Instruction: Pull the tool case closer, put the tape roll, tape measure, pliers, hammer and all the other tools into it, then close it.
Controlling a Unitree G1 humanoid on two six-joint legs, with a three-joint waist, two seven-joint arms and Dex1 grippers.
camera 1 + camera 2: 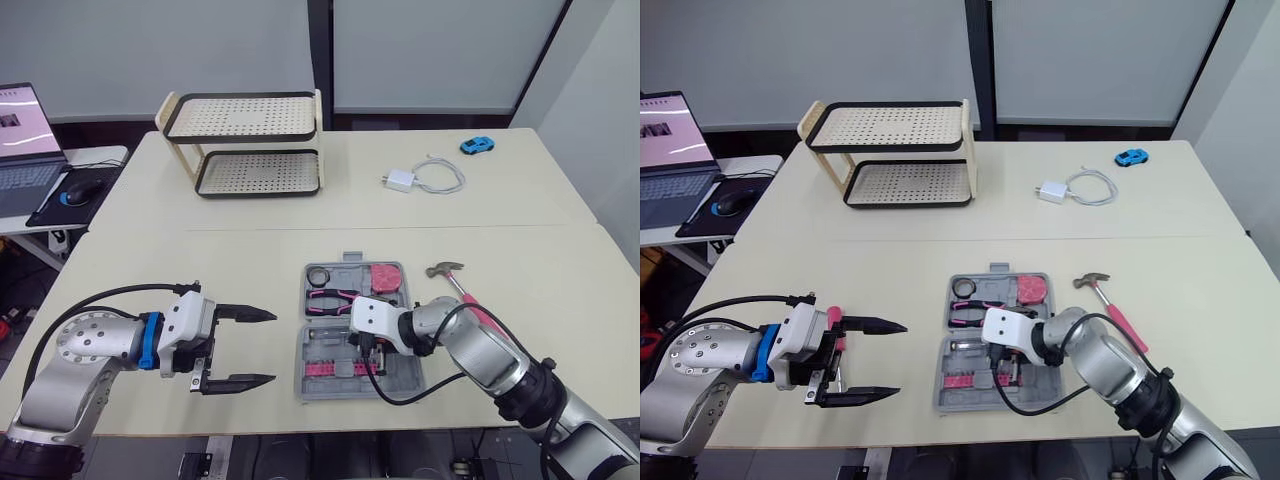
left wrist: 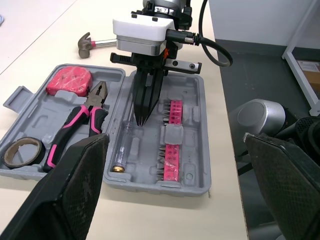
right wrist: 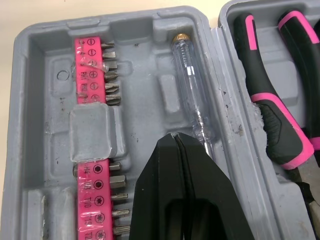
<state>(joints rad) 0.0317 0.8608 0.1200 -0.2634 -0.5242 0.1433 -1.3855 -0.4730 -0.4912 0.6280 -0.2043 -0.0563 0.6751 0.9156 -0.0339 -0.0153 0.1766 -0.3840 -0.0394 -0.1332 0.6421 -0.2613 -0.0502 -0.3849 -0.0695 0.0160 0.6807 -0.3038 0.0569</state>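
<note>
The grey tool case [image 1: 400,372] lies open near the table's front edge. Its far half holds a tape roll [image 1: 320,275], a pink tape measure [image 1: 385,277] and pink-handled pliers [image 1: 335,300]. The near half holds pink bit strips [image 3: 92,65] and a clear tester screwdriver [image 3: 190,85]. A hammer [image 1: 455,282] with a pink handle lies on the table just right of the case. My right gripper [image 3: 175,139] is shut with nothing in it, its tips over the near half, just by the screwdriver's shaft. My left gripper [image 1: 272,347] stands open to the left of the case, apart from it.
A two-tier perforated rack [image 1: 245,140] stands at the back left. A white charger with cable [image 1: 425,178] and a blue toy car [image 1: 478,145] lie at the back right. A laptop [image 1: 25,130] and a mouse [image 1: 80,190] sit on a side table at far left.
</note>
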